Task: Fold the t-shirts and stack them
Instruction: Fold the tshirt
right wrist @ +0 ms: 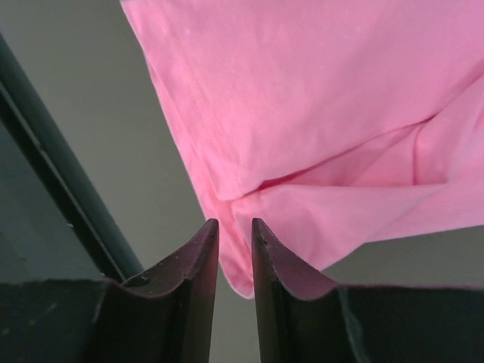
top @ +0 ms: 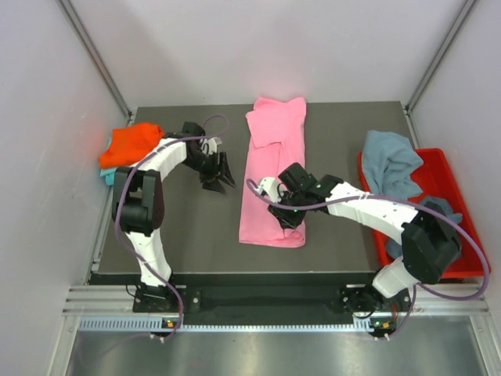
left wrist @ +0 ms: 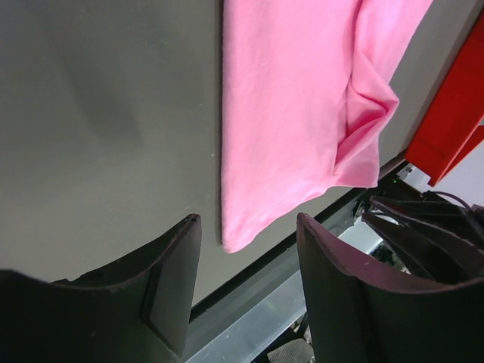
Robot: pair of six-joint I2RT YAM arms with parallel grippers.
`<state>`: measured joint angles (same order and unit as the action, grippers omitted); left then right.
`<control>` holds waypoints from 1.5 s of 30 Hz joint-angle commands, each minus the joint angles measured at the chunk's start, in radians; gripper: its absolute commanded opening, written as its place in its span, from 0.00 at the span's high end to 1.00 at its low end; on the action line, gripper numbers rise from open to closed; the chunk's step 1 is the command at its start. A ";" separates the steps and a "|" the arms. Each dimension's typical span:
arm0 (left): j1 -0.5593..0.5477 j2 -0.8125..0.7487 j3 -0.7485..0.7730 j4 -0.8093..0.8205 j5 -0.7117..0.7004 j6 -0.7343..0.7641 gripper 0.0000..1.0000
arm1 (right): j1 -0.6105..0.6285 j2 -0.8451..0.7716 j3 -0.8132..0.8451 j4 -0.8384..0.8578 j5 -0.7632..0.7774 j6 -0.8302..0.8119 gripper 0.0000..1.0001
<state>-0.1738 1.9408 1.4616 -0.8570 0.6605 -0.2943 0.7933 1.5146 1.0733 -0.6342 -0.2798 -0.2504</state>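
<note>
While pinching near corner of pink t-shirt (top: 270, 168): right gripper (right wrist: 235, 223) narrow | left gripper (left wrist: 248, 218) wide, left of pink t-shirt, above table (top: 196, 231)

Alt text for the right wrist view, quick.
The tool is nearly closed over the folded corner of the pink shirt. The shirt fills the upper right of the view; grey table shows at left.

A dark grey table (top: 196, 235) fills the middle, boxed in by plain white walls (top: 274, 47). A red plastic bin (top: 438, 166) sits at its right edge, and its red corner (left wrist: 454, 113) also shows in the left wrist view. A silver metal rail (top: 258, 301) runs along the near side.
</note>
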 commanded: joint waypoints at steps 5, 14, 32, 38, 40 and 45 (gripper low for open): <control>0.011 0.010 0.072 0.021 0.037 -0.022 0.41 | 0.081 -0.018 -0.015 -0.035 0.200 -0.220 0.74; 0.017 -0.006 0.075 0.010 0.033 -0.017 0.41 | 0.124 0.006 0.013 -0.061 0.186 -0.259 0.72; 0.031 -0.019 0.062 0.030 0.054 -0.042 0.40 | 0.179 0.025 -0.030 -0.073 0.200 -0.294 0.69; 0.037 -0.017 0.060 0.036 0.057 -0.048 0.40 | 0.182 0.065 -0.032 -0.045 0.237 -0.300 0.73; 0.039 -0.020 0.055 0.036 0.057 -0.051 0.40 | 0.182 0.076 -0.033 -0.030 0.267 -0.302 0.75; 0.040 -0.022 0.049 0.042 0.060 -0.055 0.40 | 0.182 0.087 -0.029 -0.016 0.306 -0.305 0.83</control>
<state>-0.1394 1.9514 1.5116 -0.8444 0.6945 -0.3416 0.9592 1.6020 1.0401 -0.6853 -0.0189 -0.5457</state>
